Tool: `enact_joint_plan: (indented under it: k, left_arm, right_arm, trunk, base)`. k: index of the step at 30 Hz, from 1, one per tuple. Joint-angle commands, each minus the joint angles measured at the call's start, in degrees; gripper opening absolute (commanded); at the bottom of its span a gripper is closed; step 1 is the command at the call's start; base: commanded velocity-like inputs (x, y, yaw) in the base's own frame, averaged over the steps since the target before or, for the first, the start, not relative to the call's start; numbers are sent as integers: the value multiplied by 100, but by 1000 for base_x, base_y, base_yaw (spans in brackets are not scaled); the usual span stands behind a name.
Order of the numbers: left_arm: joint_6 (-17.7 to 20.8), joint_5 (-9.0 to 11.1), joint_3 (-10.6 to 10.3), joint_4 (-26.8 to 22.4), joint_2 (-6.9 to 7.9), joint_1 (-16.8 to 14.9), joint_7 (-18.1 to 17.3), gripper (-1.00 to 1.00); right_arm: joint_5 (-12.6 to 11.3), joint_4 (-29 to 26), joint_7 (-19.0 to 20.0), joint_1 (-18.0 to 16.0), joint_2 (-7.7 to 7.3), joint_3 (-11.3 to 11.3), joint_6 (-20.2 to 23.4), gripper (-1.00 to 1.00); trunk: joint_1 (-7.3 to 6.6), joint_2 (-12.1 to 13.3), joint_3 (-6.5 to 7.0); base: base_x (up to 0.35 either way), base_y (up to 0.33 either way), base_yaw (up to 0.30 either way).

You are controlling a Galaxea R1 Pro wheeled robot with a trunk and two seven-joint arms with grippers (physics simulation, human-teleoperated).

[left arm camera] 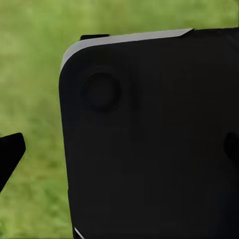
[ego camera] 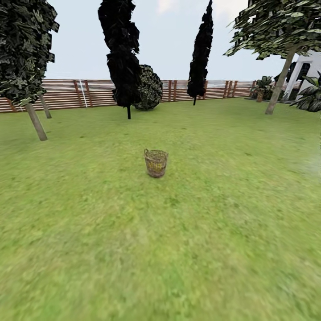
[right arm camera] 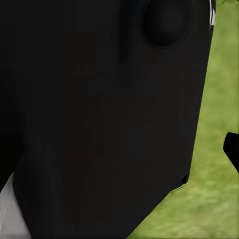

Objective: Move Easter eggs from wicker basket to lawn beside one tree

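The wicker basket (ego camera: 156,162) stands upright on the lawn (ego camera: 160,249) in the middle of the head view, a few steps ahead of me. From this angle its inside does not show, so the Easter eggs are hidden. A tree with a pale leaning trunk (ego camera: 36,122) stands at the far left. Another tree (ego camera: 278,84) stands at the far right. In the left wrist view one dark fingertip (left arm camera: 10,154) juts over the grass beside the black robot body. The right wrist view has another dark fingertip (right arm camera: 231,149) at its edge.
Two dark narrow conical trees (ego camera: 120,58) (ego camera: 200,49) and a round bush (ego camera: 149,87) stand before a slatted wooden fence (ego camera: 84,92) at the back. A white building (ego camera: 307,67) and broad-leaved plants (ego camera: 310,98) are at the far right. Grass runs from me to the basket.
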Motion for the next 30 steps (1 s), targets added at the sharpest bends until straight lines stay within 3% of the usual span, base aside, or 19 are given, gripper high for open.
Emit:
enact_joint_plan:
  k: [1, 30]
  left_arm:
    - [-18, -9, -7, 4, 1, -3, -10, 100]
    - [-18, -9, -7, 4, 1, -1, -10, 100]
  right_arm:
    - [6, 5, -3, -3, 0, -7, -20, 100]
    - [6, 5, 2, -3, -3, -3, -20, 100]
  trunk:
    - [2, -2, -5]
    - [2, -2, -5]
  base:
    - [244, 212, -25]
    - [259, 210, -23]
